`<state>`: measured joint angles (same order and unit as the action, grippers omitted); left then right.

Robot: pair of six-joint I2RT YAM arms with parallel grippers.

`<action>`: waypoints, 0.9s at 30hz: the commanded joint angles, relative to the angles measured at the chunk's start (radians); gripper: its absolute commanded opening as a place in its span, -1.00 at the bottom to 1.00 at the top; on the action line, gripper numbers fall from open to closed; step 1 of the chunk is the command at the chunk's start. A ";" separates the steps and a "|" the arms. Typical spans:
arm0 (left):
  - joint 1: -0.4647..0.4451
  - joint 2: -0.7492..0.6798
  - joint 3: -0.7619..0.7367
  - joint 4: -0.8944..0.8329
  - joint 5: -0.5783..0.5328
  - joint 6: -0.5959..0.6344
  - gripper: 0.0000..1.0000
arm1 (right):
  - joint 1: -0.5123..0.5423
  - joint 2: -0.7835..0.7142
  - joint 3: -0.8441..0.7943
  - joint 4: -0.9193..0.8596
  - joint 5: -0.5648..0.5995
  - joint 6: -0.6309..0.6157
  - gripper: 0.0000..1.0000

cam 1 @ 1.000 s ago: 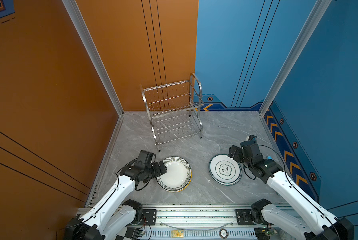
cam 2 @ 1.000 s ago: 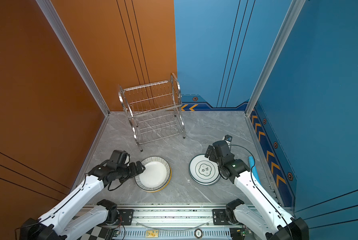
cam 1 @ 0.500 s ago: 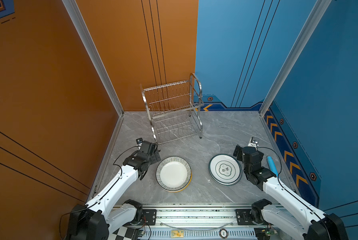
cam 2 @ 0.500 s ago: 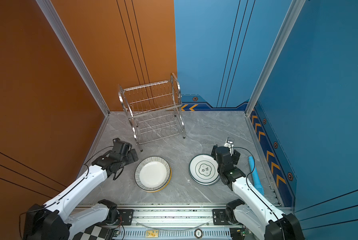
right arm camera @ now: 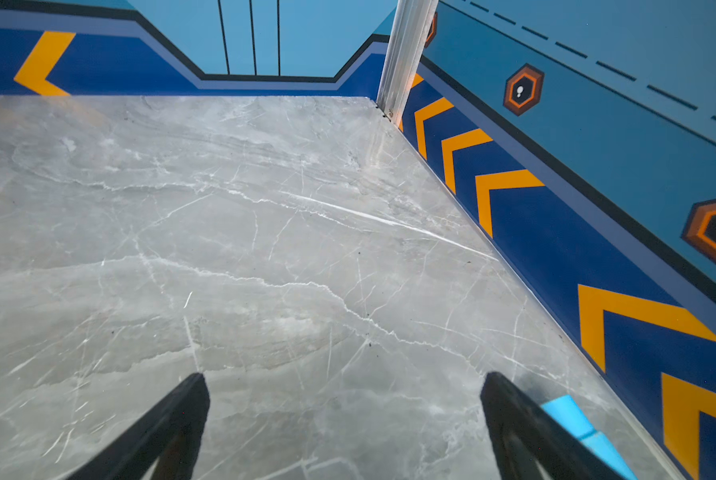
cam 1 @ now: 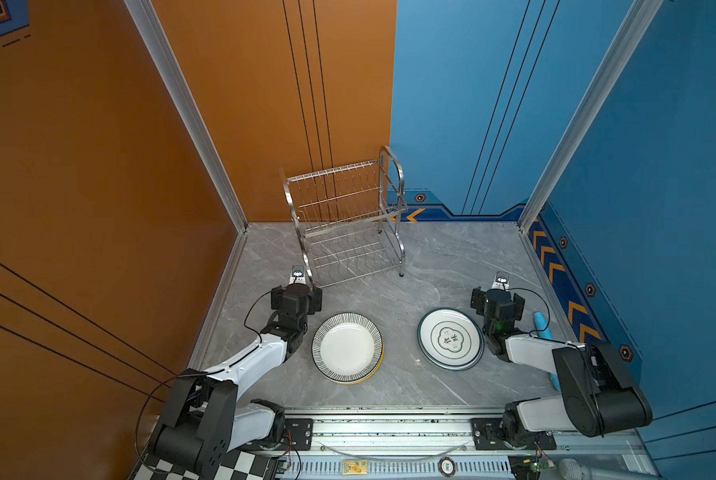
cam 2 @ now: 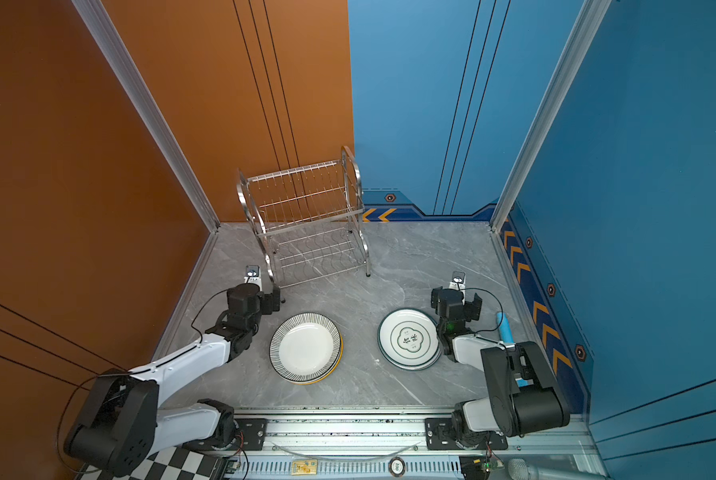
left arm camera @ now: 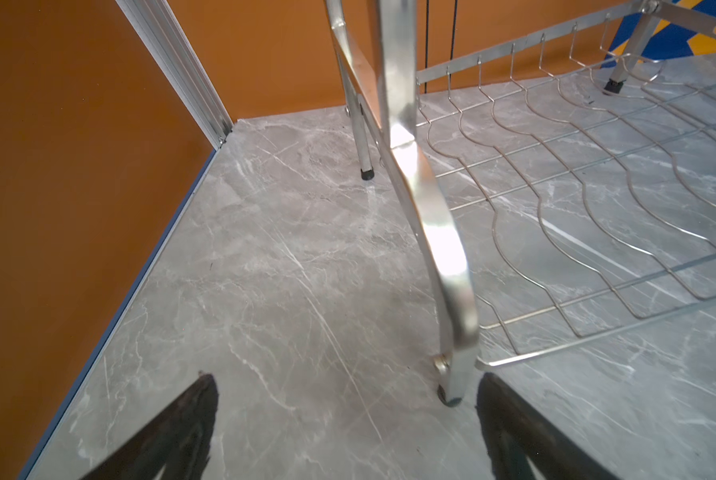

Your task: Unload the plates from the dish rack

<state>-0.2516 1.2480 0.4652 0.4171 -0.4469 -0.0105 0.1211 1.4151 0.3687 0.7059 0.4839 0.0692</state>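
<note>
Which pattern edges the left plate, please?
Black radial stripes; the plate shows best in a top view.

Orange wall [cam 1: 98, 166] is rising outboard of the left pincer [left arm camera: 346, 378]. Blue wall [cam 1: 659, 145], bearing orange chevrons [right arm camera: 483, 195], is running outboard of the right pincer [right arm camera: 344, 375]. Grey marble-patterned bench [cam 1: 431, 257] is lying beneath both. Aluminium corner posts [cam 1: 191, 116] are standing ahead.

Two white-and-black robot arms were extended forward side by side, elbows bent: the left arm [cam 1: 260, 353] angled in from the left, and the right arm [cam 1: 531, 351] was folded more tightly. The left gripper [left arm camera: 348, 378] and right gripper [right arm camera: 345, 375] both pointed forward, black jaws spread wide and empty.
</note>
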 commanded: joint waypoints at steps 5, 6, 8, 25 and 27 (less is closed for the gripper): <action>0.070 0.122 -0.090 0.331 0.090 0.156 0.96 | -0.070 0.145 -0.076 0.386 -0.230 0.004 1.00; 0.073 0.132 -0.116 0.389 0.115 0.152 0.96 | -0.072 0.124 -0.065 0.322 -0.232 0.010 1.00; 0.093 0.177 -0.163 0.540 0.171 0.128 0.96 | -0.076 0.122 -0.052 0.295 -0.186 0.033 1.00; 0.132 0.331 -0.200 0.749 0.192 0.097 0.96 | -0.043 0.132 -0.023 0.256 -0.094 0.024 1.00; 0.131 0.330 -0.201 0.749 0.191 0.097 0.96 | -0.037 0.136 -0.025 0.268 -0.090 0.017 1.00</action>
